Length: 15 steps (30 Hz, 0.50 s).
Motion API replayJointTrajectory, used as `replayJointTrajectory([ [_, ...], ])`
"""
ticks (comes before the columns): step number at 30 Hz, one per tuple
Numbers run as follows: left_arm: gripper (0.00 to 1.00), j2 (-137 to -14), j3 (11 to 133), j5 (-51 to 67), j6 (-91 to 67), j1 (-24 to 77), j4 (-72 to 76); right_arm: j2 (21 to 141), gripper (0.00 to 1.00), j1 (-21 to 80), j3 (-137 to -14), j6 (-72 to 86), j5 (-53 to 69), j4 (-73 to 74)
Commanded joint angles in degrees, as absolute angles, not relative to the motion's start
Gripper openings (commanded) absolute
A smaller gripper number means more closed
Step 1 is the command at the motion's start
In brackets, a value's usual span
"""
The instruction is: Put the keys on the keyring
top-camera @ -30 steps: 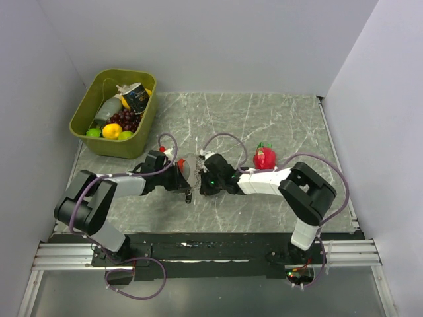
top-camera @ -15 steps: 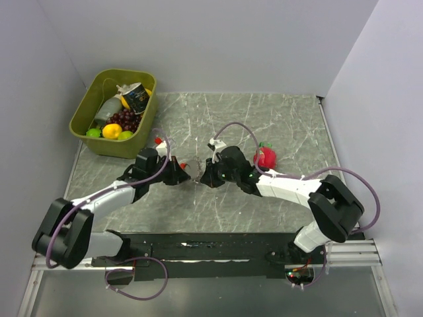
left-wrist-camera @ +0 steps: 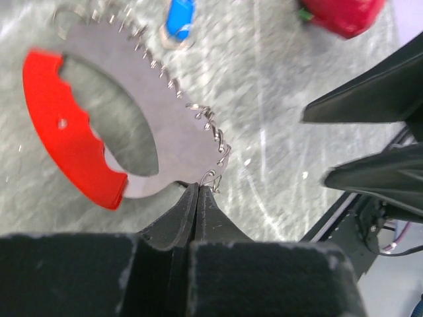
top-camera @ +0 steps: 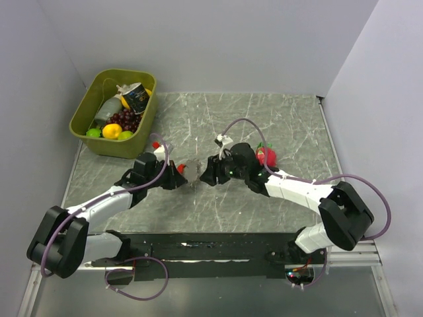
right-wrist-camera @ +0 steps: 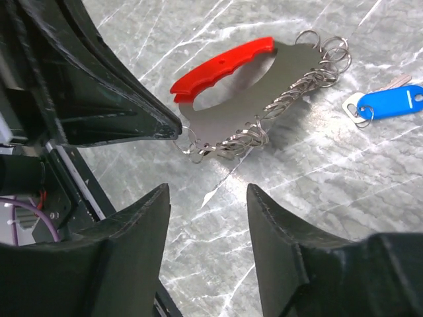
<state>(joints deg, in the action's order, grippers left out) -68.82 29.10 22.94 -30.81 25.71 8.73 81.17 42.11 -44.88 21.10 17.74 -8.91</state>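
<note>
left of the top view: the left gripper (left-wrist-camera: 198, 190) is pinched tight on the near edge of the keyring (left-wrist-camera: 66, 142), right at the row of wire rings (right-wrist-camera: 291, 86). the grip is the same as a second ago. the arm has risen since then and lifted the keyring a little above mid-table (top-camera: 277, 119).

centre: the right gripper (right-wrist-camera: 208, 189) shows the main change. a second ago its jaws were together; now they stand apart with nothing between them. it sits just beside the keyring and faces it.

right edge of the right wrist view: the key (right-wrist-camera: 390, 102) with the blue head lies on the table. it is near the far end of the wire rings but apart from them, and it is not threaded on.

further right in the top view: a red toy fruit (top-camera: 266, 157), not involved.

our reading: the right gripper has let go or is readying a fresh pick. the key is not yet on the keyring. we judge the next step to be a pinch on the small, flat key, which could easily slip.
</note>
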Motion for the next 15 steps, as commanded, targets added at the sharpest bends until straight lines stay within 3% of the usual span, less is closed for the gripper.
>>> replayJointTrajectory([
  [1,0.01,-69.26,27.25,20.92,-30.94,25.93,9.23,82.79,0.62,41.92,-45.26,20.56,20.3,-10.28],
  [4,0.07,-69.17,27.16,18.55,-30.41,26.02,7.74,84.63,0.64,41.92,-46.14,20.74,21.35,-9.67],
  [5,0.13,-69.08,27.51,18.2,-30.15,26.02,7.65,84.99,0.65,42.01,-46.32,20.92,21.71,-9.58],
  [6,0.21,-68.73,27.6,18.19,-29.89,26.02,7.39,85.43,0.65,42.01,-46.23,21.09,21.97,-10.1],
  [7,0.36,-68.56,27.86,17.76,-29.88,26.02,7.12,86.13,0.66,41.92,-46.14,21.35,22.23,-10.37],
  [8,0.58,-68.29,28.38,17.14,-29.88,26.02,6.68,86.39,0.66,41.92,-46.14,21.27,22.76,-10.37],
  [11,0.77,-66.8,28.91,14.07,-30.67,26.02,6.15,87.54,0.67,42.1,-46.58,21.62,23.11,-9.76],
  [15,0.79,-67.23,29.88,12.83,-31.11,26.02,5.8,89.12,0.67,43.41,-47.46,20.66,21.54,-8.36],
])
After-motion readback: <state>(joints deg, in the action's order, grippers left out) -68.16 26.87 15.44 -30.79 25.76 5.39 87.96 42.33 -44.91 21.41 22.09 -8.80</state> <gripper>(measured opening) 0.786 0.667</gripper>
